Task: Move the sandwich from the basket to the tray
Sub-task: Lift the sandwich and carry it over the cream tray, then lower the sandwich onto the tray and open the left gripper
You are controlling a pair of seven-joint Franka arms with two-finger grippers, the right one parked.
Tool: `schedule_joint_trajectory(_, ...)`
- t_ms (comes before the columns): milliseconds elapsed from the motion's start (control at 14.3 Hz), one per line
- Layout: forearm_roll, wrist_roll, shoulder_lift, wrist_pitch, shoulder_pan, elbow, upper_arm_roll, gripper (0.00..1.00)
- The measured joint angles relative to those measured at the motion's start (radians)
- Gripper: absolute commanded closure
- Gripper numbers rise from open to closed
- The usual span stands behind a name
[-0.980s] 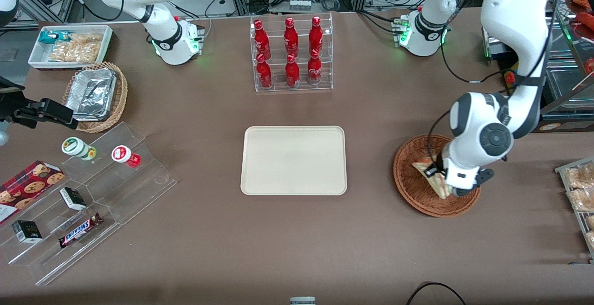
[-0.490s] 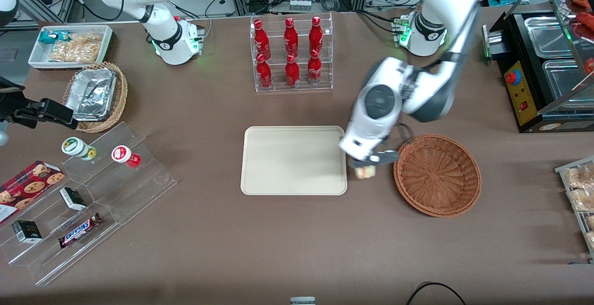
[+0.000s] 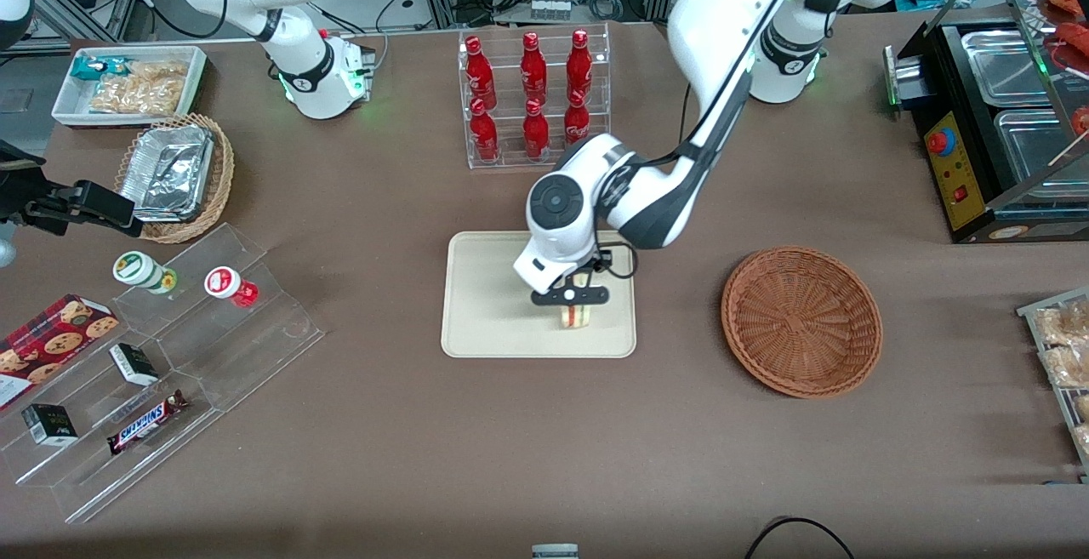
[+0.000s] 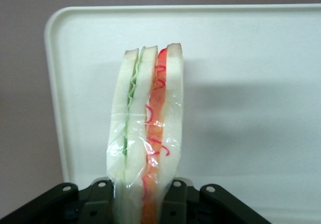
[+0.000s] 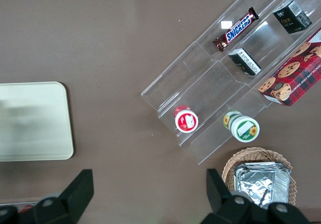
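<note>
Brown table: the sandwich (image 3: pixel 576 315) hangs over the tray (image 3: pixel 485 304), clamped in the left gripper (image 3: pixel 571 295).

The gripper's black fingers (image 4: pixel 173 204) press both bread faces of the wrapped wedge (image 4: pixel 146 128), which stands on edge above the cream tray (image 4: pixel 241 58), at its end nearer the basket (image 3: pixel 801 320). The reddish-brown basket sits well apart, toward the working arm's end of the table. A rack of red bottles (image 3: pixel 534 95) stands farther from the front camera than the tray.
</note>
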Motion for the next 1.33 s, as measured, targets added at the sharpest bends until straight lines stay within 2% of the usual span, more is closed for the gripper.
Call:
schedule_joint_trajectory(280, 0.000, -0.028, 0.093, 0.058, -0.024, 0.068, -0.011, 0.70)
schedule_joint_trajectory(420, 0.000, -0.030, 0.110, 0.065, -0.025, 0.083, -0.026, 0.64)
schedule_joint_trajectory(490, 0.000, -0.031, 0.113, 0.067, -0.026, 0.087, -0.028, 0.41)
schedule_joint_trajectory(560, 0.000, -0.031, 0.114, 0.067, -0.026, 0.088, -0.030, 0.00)
schedule_joint_trajectory(840, 0.000, -0.034, 0.108, 0.056, -0.025, 0.105, -0.029, 0.00)
schedule_joint_trajectory(980, 0.001, -0.035, 0.069, -0.014, -0.019, 0.122, -0.012, 0.00)
schedule_joint_trajectory(1120, 0.002, -0.033, -0.013, -0.139, 0.004, 0.135, 0.026, 0.00)
schedule_joint_trajectory(1330, 0.004, 0.048, -0.180, -0.257, 0.099, 0.091, 0.053, 0.00)
